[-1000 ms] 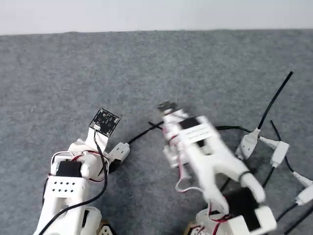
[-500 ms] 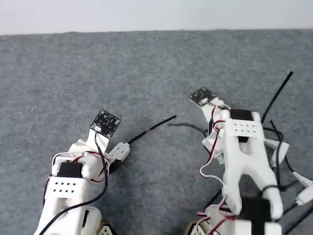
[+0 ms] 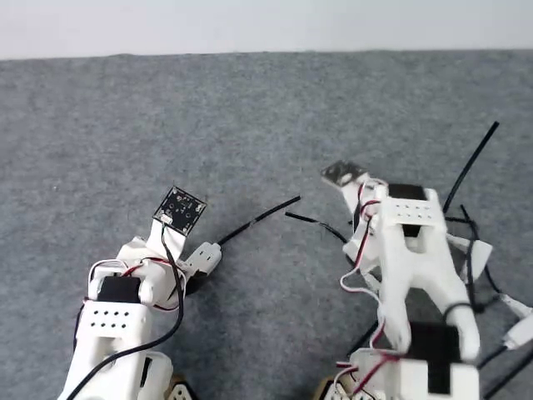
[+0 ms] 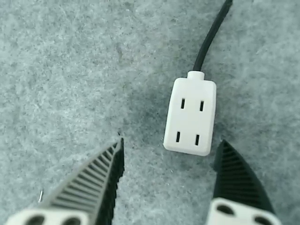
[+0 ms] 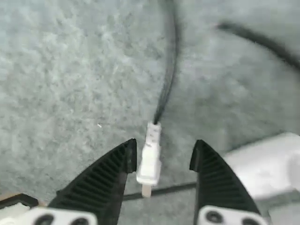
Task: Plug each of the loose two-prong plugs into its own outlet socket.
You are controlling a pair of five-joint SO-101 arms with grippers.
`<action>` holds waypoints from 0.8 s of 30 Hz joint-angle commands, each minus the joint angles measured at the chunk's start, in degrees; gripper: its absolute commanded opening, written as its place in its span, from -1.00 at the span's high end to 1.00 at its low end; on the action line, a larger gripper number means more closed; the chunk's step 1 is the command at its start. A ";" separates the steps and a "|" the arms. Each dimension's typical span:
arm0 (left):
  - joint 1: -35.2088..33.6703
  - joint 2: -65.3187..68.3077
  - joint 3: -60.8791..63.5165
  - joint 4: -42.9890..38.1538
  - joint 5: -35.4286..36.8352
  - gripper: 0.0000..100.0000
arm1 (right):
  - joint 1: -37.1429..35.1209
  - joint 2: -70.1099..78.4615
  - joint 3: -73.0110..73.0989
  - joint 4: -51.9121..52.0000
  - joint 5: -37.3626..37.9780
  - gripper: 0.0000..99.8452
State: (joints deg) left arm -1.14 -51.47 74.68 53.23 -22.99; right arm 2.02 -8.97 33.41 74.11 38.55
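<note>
The left arm sits folded at the lower left of the high view. Its claw (image 4: 171, 143) is spread apart over the white outlet socket (image 4: 190, 117), whose near end lies between the tips. The right arm rises from the lower right, its claw (image 5: 165, 142) parted astride a small white plug (image 5: 149, 161) on the grey table (image 3: 250, 108).

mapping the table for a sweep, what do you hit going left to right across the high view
left arm → white outlet socket → its black cable → right arm → white connector at the right edge
</note>
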 commanded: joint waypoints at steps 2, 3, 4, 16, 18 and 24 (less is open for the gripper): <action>0.26 -1.23 -0.48 -1.58 -0.79 0.42 | 0.22 -10.68 -5.10 6.90 -1.58 0.74; 0.26 -1.23 -0.48 -1.58 -0.79 0.42 | 0.48 -12.00 -4.92 7.52 -1.58 0.78; 0.26 -1.23 -0.48 -1.58 -0.79 0.42 | 0.84 -13.14 -4.66 8.04 -1.58 0.84; 0.35 -1.23 -0.04 -1.67 -0.79 0.42 | 4.97 -7.08 12.04 -8.84 0.62 0.98; 0.35 -1.23 -0.04 -1.67 -0.88 0.42 | 4.97 -5.49 12.13 -9.27 1.14 0.98; 0.35 -1.23 -0.04 -1.67 -0.88 0.42 | 3.91 -1.89 12.22 -8.92 2.90 0.98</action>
State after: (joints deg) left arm -1.14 -51.65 75.21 52.97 -22.99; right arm 6.42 -12.31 45.54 65.58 39.43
